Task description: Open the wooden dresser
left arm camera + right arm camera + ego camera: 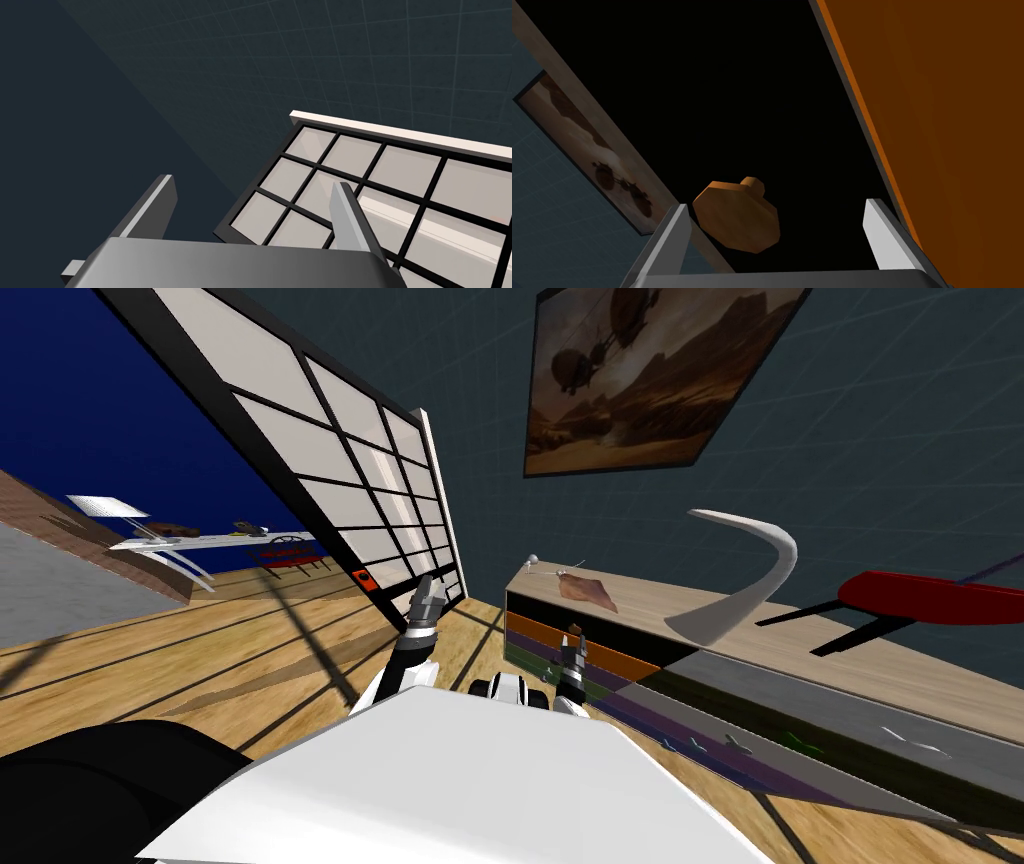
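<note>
Reach step: right tool (777, 205) fingers spread astride the brown knob (737, 217), not gripping. Dresser (860, 678) at 2 o'clock. Next, likely: close on knob, pull straight back. Left tool (253, 181) spread, idle.

Home interior, living-room type. Wood plank floor (200, 658) across the left and centre of the head view. Dark blue-grey wall (900, 438) at upper right, with a big framed picture (640, 378) of a brown-toned scene hung at top centre. Low long dresser (780, 653) with a pale wood top runs along that wall from centre to lower right, its front banded orange, green and purple. On its top: small brown ornament (588, 591), white curved sculpture (750, 578), and at the right edge a red dish-shaped piece (930, 598) on dark legs. Tall paned screen (330, 468) with black bars, upper left to centre. Far left: white table (215, 542) with small items, brick wall (70, 538) beside it
</note>
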You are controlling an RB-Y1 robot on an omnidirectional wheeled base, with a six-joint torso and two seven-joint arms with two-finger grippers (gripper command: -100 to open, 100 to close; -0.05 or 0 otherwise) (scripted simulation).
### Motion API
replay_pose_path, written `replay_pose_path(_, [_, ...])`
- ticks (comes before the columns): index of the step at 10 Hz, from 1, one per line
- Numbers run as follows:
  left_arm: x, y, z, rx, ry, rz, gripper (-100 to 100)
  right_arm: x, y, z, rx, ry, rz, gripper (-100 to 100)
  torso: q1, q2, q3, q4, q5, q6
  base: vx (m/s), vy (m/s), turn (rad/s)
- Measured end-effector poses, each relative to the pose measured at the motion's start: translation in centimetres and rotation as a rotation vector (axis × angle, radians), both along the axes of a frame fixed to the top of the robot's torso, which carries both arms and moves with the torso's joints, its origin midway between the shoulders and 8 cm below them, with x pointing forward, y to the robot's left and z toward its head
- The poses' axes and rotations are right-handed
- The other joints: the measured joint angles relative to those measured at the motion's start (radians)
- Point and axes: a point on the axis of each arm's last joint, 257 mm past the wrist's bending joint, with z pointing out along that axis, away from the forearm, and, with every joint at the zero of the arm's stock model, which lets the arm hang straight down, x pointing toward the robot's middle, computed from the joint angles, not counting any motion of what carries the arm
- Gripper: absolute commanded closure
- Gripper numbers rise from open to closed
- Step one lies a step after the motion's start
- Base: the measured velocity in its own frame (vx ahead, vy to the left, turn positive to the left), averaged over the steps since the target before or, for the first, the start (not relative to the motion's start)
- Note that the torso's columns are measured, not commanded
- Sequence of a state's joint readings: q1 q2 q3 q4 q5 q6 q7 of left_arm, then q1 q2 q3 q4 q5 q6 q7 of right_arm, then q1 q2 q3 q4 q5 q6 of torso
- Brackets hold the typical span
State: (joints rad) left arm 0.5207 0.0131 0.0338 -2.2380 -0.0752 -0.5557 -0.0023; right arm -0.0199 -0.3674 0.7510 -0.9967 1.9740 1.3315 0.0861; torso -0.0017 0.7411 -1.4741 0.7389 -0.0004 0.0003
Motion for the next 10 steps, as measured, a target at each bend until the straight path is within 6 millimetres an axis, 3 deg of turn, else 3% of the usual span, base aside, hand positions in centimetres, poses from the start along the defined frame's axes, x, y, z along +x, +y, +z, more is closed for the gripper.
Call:
replay_pose_path(3, [0.0, 0.0, 0.0, 0.0, 0.0, 0.0, 0, 2.3, -1.6, 0.8, 0.0, 0.0, -0.055, -100, 0.002, -0.003, -0.002, -0.001, 0.0, 0.0, -0.072, -0.038, 0.14])
replay_pose_path(4, [0.0, 0.0, 0.0, 0.0, 0.0, 0.0, 0, 2.4, -1.7, 0.8, -0.001, 0.002, -0.057, 100, 0.003, -0.005, -0.003, -0.002, 0.001, 0.0, 0.043, 0.026, -0.254])
replay_pose_path(8, [0.0, 0.0, 0.0, 0.0, 0.0, 0.0, 0, -0.6, 0.6, -0.4, -0.001, 0.005, 0.018, 100, 0.001, -0.003, -0.002, -0.001, 0.0, 0.0, 0.091, 0.049, -0.177])
replay_pose_path(9, [0.0, 0.0, 0.0, 0.0, 0.0, 0.0, 0, -0.8, 0.7, -0.5, 0.0, 0.003, 0.02, -100, 0.0, 0.0, 0.0, 0.0, 0.0, -0.001, -0.021, 0.088, -0.065])
replay_pose_path(10, [0.0, 0.0, 0.0, 0.0, 0.0, 0.0, 0, 0.1, 0.1, -0.2, -0.013, 0.0, 0.004, -100, 0.004, 0.003, 0.002, 0.001, 0.001, -0.001, -0.047, 0.123, -0.063])
